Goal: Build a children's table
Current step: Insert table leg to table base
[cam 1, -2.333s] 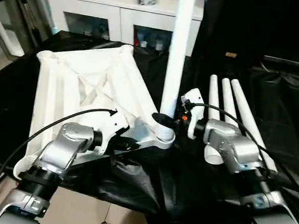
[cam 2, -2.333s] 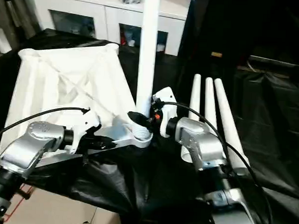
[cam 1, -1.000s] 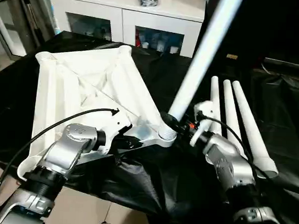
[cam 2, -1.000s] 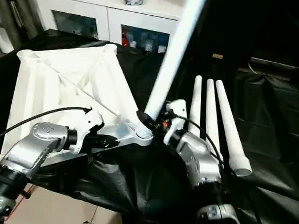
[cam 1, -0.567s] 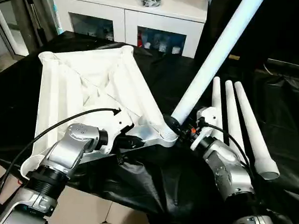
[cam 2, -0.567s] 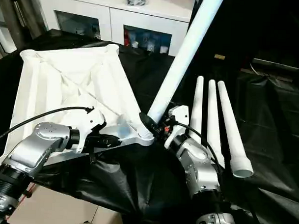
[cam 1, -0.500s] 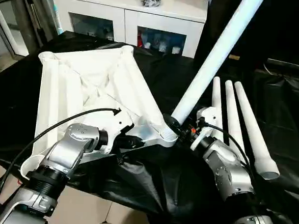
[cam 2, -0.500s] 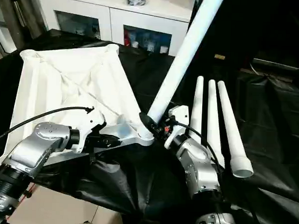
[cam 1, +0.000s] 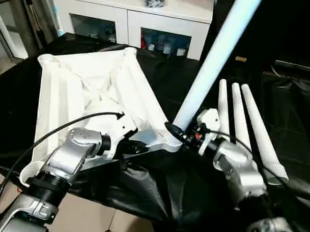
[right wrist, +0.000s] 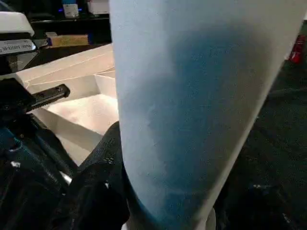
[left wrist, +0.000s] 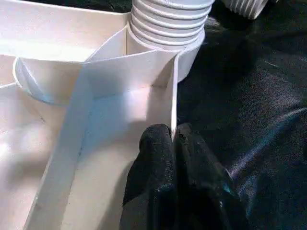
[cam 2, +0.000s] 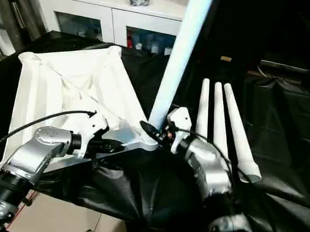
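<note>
Right hand point(cam 1: 181, 134) clamped on leg point(cam 1: 214, 63), leaning away rightward over corner socket point(left wrist: 165, 28), seemingly unseated; left hand point(left wrist: 173, 143) pinching tabletop point(cam 1: 89, 88) rib.

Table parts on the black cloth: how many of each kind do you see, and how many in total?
Tabletop: 1
Leg held by the right gripper at the corner socket: 1
Legs lying loose on the cloth: 3
Total: 5 parts
</note>
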